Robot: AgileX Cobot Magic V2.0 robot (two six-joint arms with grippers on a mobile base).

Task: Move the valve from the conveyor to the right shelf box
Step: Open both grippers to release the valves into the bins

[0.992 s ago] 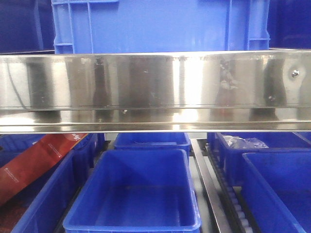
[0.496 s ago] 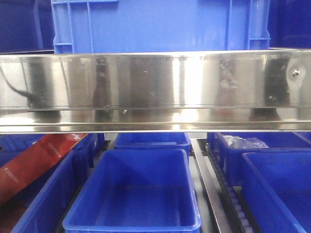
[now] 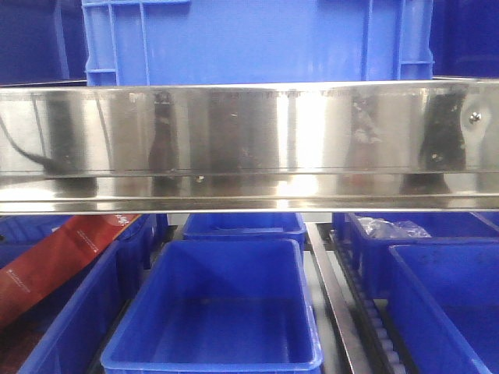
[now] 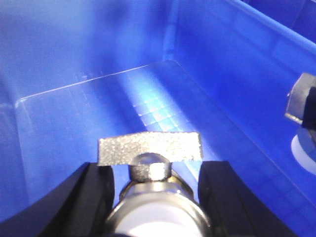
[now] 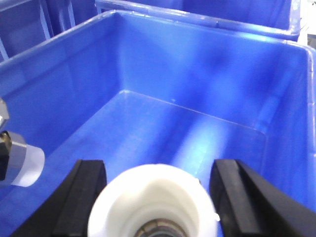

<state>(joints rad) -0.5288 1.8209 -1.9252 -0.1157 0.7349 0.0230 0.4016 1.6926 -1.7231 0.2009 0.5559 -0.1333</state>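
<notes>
Blue plastic pretty much everywhere in the wrist views. The left tool (image 4: 155, 170) is clamped on a valve (image 4: 150, 148). It's a silvery metal piece with a flat T-shaped handle on top, a hex nut under that and a white collar lower down. The black fingers (image 4: 84, 197) sit tight against either side of the body. It hangs over the inside of a blue box (image 4: 74, 59), above the floor and not touching it.

The right tool (image 5: 159, 170) is closed on a second valve (image 5: 155, 197). From that camera you mostly see its round white end facing you, with the dark fingers (image 5: 89, 192) on both sides. It's over the same sort of blue box (image 5: 197, 64), again held up off the bottom.

Each camera catches the other arm's part too. The second valve (image 4: 302, 108) pokes in at the right edge of the left wrist view, hex nut and white cap showing. The valve (image 5: 17, 160) shows at the left edge of the right wrist view. So the two are near each other but apart, side by side over the box.

In the front view a shiny steel shelf rail (image 3: 249, 140) runs straight across, with a big blue crate (image 3: 257, 39) sitting above it. Below it there's a blue bin (image 3: 218, 312) in the middle, a red packet (image 3: 54, 265) leaning in the bin on the left, and a clear plastic bag (image 3: 390, 228) in a bin at the back right. A roller track (image 3: 374, 319) runs between the bins. Can't tell which of those bins the wrist cameras are looking into.
</notes>
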